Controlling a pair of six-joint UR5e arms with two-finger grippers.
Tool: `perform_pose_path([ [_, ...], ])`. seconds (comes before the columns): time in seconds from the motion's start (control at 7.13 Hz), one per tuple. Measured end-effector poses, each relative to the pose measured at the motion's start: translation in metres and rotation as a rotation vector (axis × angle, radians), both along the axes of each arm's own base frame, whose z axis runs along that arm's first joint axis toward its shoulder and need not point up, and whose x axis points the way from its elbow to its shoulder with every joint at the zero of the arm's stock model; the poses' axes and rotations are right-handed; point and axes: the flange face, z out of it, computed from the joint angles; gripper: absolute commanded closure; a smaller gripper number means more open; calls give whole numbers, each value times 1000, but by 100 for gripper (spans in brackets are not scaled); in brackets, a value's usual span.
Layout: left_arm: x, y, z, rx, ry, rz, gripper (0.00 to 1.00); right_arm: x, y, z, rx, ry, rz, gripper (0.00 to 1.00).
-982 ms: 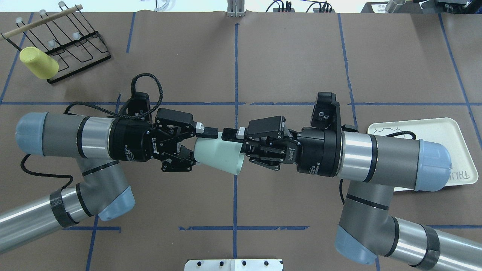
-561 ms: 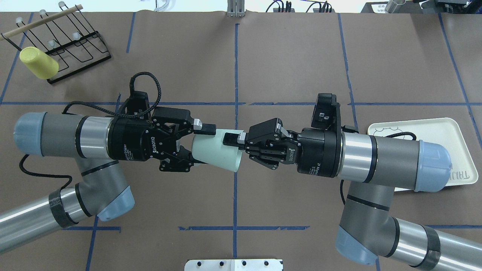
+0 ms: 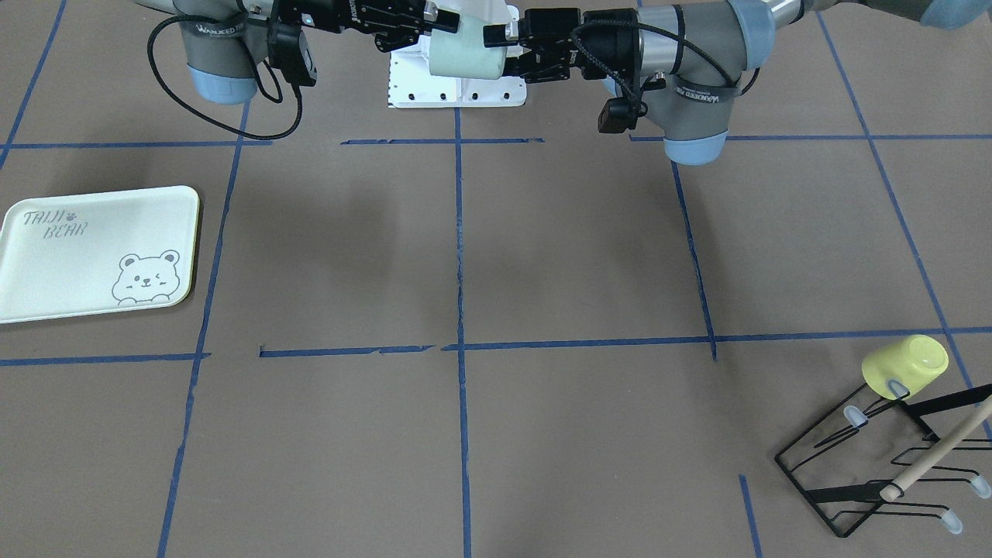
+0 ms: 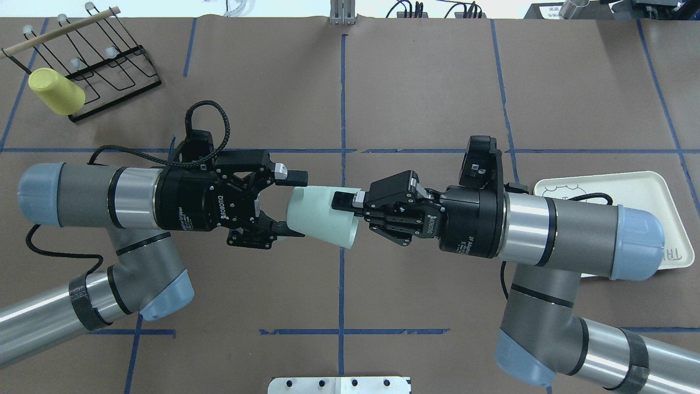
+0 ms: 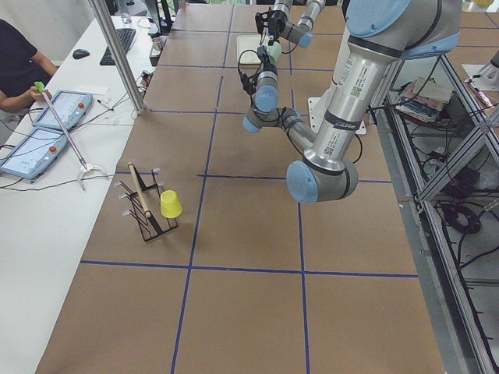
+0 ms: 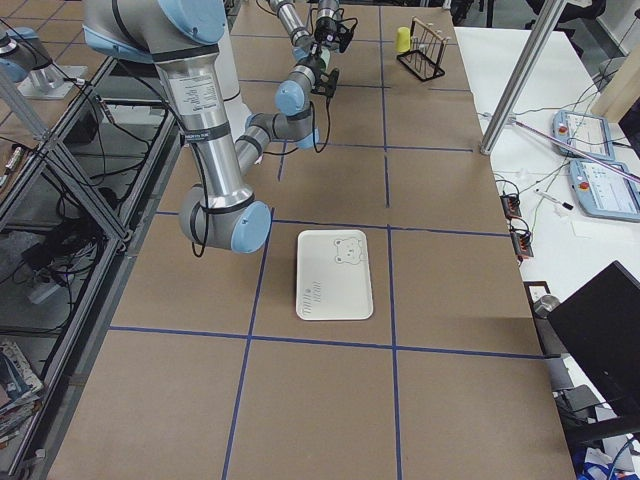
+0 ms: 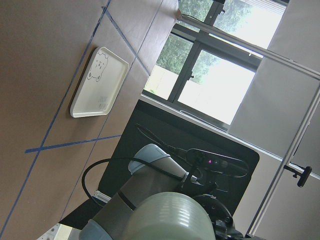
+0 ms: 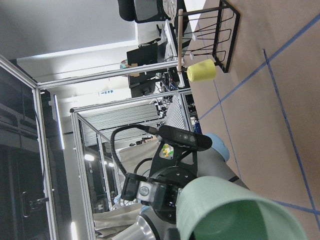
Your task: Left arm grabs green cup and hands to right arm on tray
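While the green cup hangs on its side in mid-air above the middle of the desk, we see the right gripper pinching its rim wall, one finger outside and the other, it seems, inside the mouth. The left gripper stands spread around the base, upper finger clear; whether the lower one touches, we cannot tell from overhead. Now the danger: a rim-only pinch on smooth plastic may let the cup pivot or slip on the swing to the tray, well apart on the right, and a left finger may snag the base as the arms part. Brown paper, blue tape lines; a yellow cup on a wire rack in the far left corner; an operator sits alongside.
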Motion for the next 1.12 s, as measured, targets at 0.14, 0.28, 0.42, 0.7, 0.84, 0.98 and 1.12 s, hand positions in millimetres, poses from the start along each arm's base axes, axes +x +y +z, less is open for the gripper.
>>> perform_pose_path([
  [0.14,-1,-2,11,-13,-20,-8,0,25,3,21,-41,-8,56,100],
  [0.28,-5,-6,23,-26,-42,-23,0,48,4,53,-102,1,136,100],
  [0.42,-13,-16,35,-46,-65,-52,0,69,2,94,-160,49,216,100],
  [0.7,-36,-51,57,-119,-148,-143,0,96,-9,160,-165,213,354,100],
  [0.84,-49,-76,64,-167,-231,-201,0,98,-16,192,-127,331,414,100],
  [0.98,-53,-96,72,-178,-339,-260,0,97,-23,219,-83,464,464,100],
  [1.12,-49,-111,78,-157,-466,-312,0,99,-30,241,-33,606,503,100],
])
